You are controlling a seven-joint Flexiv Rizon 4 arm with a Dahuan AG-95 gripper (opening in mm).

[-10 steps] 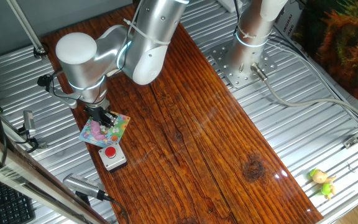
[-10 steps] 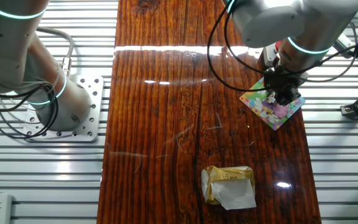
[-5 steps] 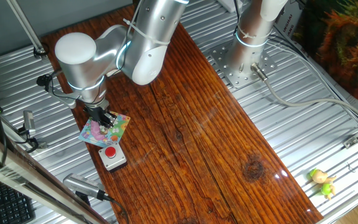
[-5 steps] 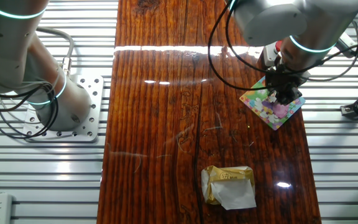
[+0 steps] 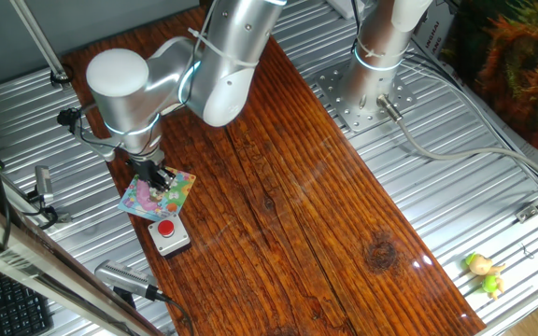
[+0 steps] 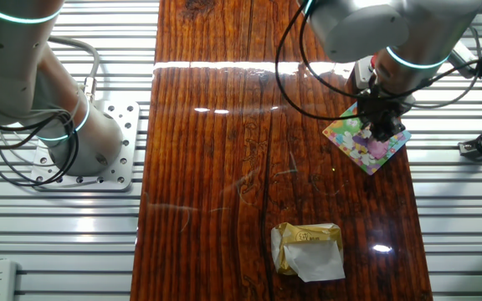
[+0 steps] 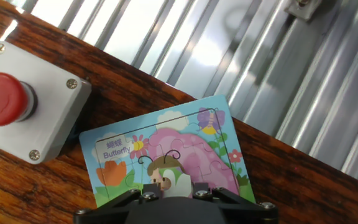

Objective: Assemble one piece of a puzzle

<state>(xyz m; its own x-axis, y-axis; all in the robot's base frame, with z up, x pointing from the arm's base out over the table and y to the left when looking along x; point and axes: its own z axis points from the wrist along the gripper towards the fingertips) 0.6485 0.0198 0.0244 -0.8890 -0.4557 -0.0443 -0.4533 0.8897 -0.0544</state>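
Grey box with red button (image 7: 23, 99) at left on the wooden desk (image 5: 325, 215), just beside the puzzle (image 7: 166, 155). Puzzle flat near the desk's edge, directly under the gripper (image 5: 159, 179), fingertips low over its pink middle. Cannot tell whether spread or pressed together.

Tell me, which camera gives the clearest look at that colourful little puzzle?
The hand view: the puzzle sits large in the lower middle of the frame, with its butterfly picture and "Butterfly" lettering readable. Both fixed views show it only as a small pastel square on the wooden table, partly covered by the gripper.
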